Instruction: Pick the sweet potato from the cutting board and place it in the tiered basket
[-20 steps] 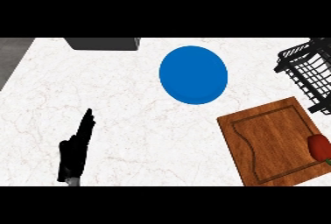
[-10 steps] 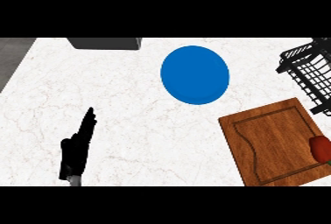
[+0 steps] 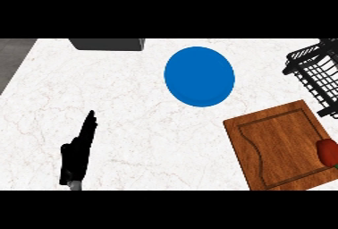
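White marble counter [image 3: 132,89] fills most of view. Wooden cutting board [image 3: 277,143] lower right, tilted. Blue plate [image 3: 199,76] top centre. Black wire tiered basket [image 3: 315,71] at right edge, partly cut off. Left hand [image 3: 78,154] lower left, fingers straight & pressed together, holding nothing. Sweet potato [image 3: 327,150] on board's right side, at frame edge. Dark grey box [image 3: 107,44] at top.

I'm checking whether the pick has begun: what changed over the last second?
Nothing was grasped. The whole view slid right: plate, cutting board and basket all shifted rightward, and the sweet potato is now cut by the right edge. The left hand remains open, edge-on at lower left, touching nothing. No right hand shows.
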